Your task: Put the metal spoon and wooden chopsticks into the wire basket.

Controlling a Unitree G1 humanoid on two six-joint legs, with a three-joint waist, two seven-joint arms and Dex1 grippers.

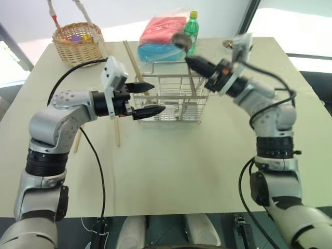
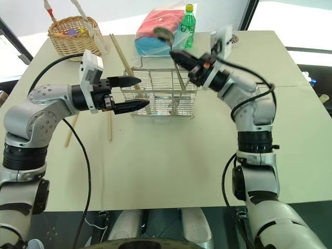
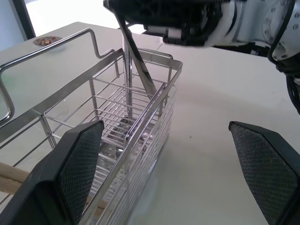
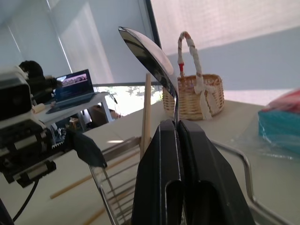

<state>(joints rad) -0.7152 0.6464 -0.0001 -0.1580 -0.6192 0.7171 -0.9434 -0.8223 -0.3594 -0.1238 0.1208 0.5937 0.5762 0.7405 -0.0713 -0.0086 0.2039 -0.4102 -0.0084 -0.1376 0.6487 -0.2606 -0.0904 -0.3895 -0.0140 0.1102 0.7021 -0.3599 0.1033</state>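
Right fingers (image 4: 177,140) pinching metal spoon (image 4: 149,56), bowl up

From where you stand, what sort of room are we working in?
Probably an office or lab used as a test space: a laptop sits on a desk behind, tall windows with blinds line the wall, and props lie on one plain table.
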